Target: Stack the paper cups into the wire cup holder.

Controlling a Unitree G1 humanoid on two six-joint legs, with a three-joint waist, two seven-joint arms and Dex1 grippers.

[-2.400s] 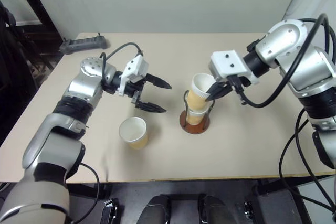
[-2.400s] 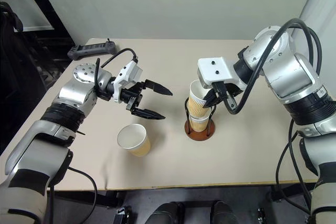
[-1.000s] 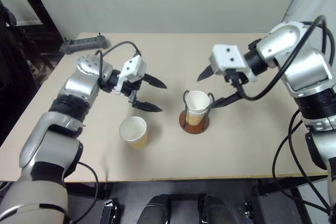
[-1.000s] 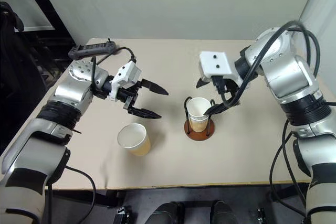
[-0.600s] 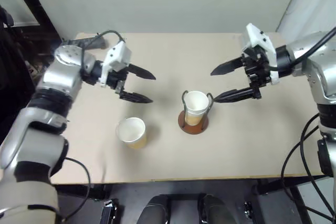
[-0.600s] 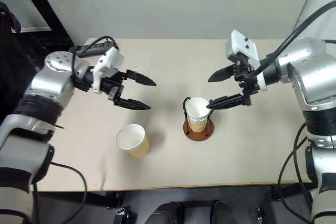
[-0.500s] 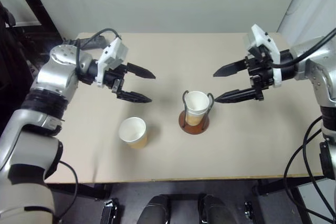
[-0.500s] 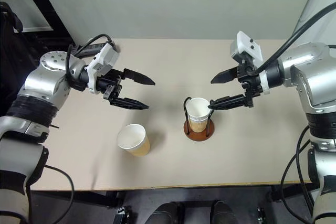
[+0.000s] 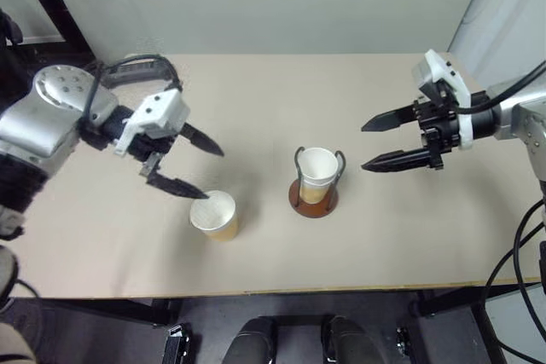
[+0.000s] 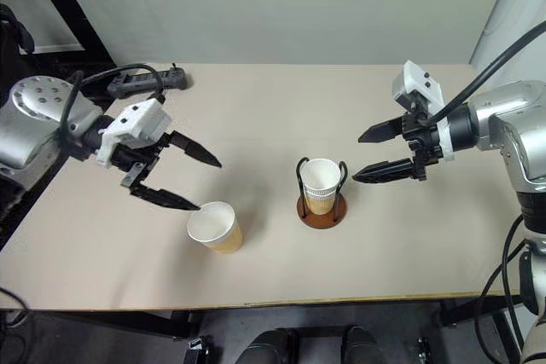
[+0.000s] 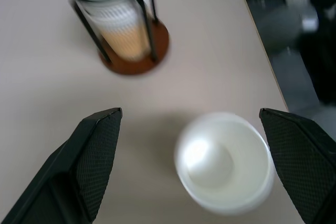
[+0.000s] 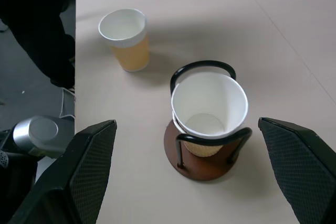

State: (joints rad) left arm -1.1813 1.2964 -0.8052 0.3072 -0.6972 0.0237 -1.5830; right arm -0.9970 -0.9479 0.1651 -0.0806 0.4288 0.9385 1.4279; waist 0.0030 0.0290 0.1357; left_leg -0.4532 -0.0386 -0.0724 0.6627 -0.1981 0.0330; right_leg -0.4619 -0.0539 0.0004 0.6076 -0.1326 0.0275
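Though nearly done, not finished yet. In the middle of the pale flat surface (image 9: 273, 100): the wire cup holder (image 9: 296, 201), a round red-brown base with two dark wire loops standing up. Inside it: tan-yellow paper cups (image 9: 317, 173) with white rims, one tucked into the other, most likely two. Just to the left of the holder, near but apart: one more tan-yellow paper cup (image 9: 215, 215), white inside, upright, mouth up, alone on the surface.

Left hand (image 9: 213, 174): two black fingers spread wide, holding nothing, up in the air just beside the lone cup. Lower fingertip very close to the rim; touching or not, hard to tell. Right hand (image 9: 363, 147): spread wide too, empty, up in the air to the right of the holder, apart from it, pointing toward it.

Step now, as a guess: going for the last cup. Next move, most likely: left hand down around the lone cup, one finger on each side. Then a soft squeeze, so as not to crush the paper. Then up, over the holder, down between the wire loops into the top cup, and let go. Things to watch: tipping the light cup with a fingertip, bumping the loops on the way in. Best to keep the right hand out of the way.
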